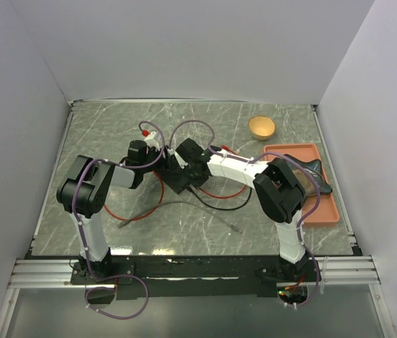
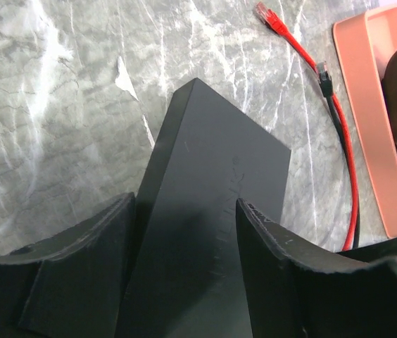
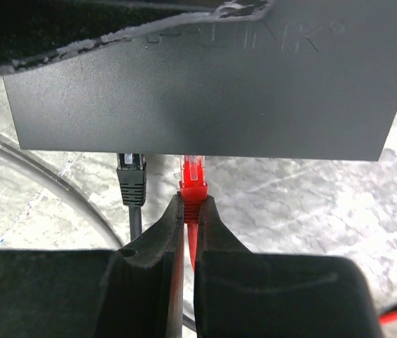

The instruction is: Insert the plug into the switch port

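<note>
- Currently, the red plug (image 3: 192,184) is pinched by its rear boot between the narrowly closed fingers of the right gripper (image 3: 188,211). Its clear tip sits at the near long edge of the switch box (image 3: 205,91).
- The switch port cannot be seen directly. It is hidden under that edge of the switch box, just beside the port occupied by a black plug (image 3: 131,179).
- The switch box is not yet clamped by the part-open left gripper (image 2: 184,232), and is therefore judged not yet to be braced against the insertion push.
- The red plug is judged light, rigid and brittle at its latch tab. It should be held on the flanks of the boot, with the tab left free.
- The red cable (image 2: 298,48) lying beside the switch box is judged springy, and the plug may be twisted off axis by it.
- The switch box is judged light and smooth, hence liable to slide if unclamped.
</note>
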Motion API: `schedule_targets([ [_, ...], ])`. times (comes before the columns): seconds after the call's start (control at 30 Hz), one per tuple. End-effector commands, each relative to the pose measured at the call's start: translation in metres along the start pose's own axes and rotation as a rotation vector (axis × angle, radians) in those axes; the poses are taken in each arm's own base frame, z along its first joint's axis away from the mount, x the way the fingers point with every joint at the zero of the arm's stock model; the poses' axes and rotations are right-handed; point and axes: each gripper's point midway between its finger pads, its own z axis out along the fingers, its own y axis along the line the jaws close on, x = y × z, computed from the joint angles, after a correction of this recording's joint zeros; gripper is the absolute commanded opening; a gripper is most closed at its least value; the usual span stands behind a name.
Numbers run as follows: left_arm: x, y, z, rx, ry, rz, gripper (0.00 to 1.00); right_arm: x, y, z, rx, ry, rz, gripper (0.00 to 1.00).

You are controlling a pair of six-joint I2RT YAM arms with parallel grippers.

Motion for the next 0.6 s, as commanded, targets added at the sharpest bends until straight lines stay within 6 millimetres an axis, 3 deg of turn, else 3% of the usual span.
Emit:
schedule_targets([
  [0.0,0.027,-0.059,-0.013,0.219,0.138,-0.019,0.61,-0.112,-0.004,-0.021,0.025,-0.359,0.077,0.00],
  [0.3,0.028,-0.062,-0.016,0.233,0.138,-0.022,0.61,-0.100,0.007,0.000,-0.004,-0.330,0.101,0.00],
  [0.57,0.037,-0.057,-0.013,0.238,0.165,-0.035,0.60,-0.105,0.005,-0.001,-0.001,-0.365,0.092,0.00],
])
